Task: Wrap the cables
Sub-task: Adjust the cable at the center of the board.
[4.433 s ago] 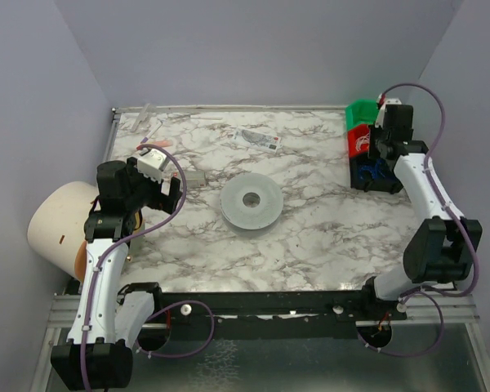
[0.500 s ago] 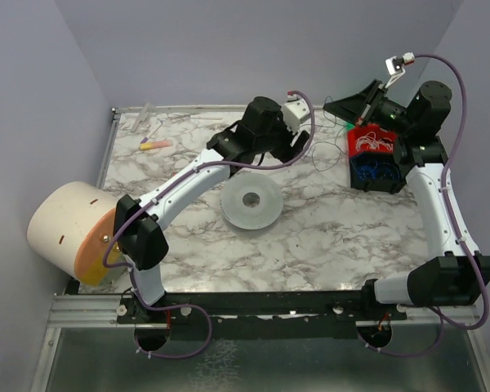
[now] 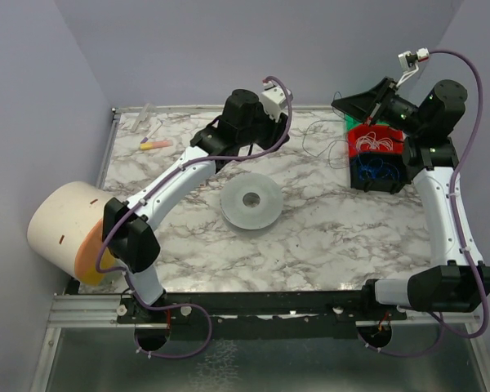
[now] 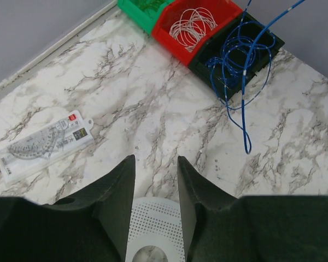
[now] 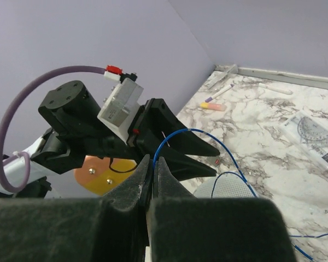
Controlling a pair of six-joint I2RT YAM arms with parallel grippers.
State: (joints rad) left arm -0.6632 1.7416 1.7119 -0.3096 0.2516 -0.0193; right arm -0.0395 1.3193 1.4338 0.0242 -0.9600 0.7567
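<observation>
Comparing with the top view of half a second ago, the left arm (image 3: 188,167) is found drawn back toward the far left, and the gap to the right gripper (image 5: 153,158) is wider. The right gripper is itself lifted slightly higher and further right, above the black bin (image 4: 208,76) at the far right. Against the view of a few seconds ago the change is bigger: the left arm is no longer folded at the near left, and the right gripper is no longer down at the bin. The right gripper is clamped together on the blue cable (image 4: 229,60). From there the strand is led down into the black bin, and a loose loop is left hanging in the air just left of the bin. The left gripper (image 4: 156,161) is held apart with nothing between its fingers. No cable is seen on the grey reel (image 3: 251,200) at the table's middle. The cable is judged lifted out but held by one gripper only, so a second hold is probably needed and wrapping is not yet begun.
</observation>
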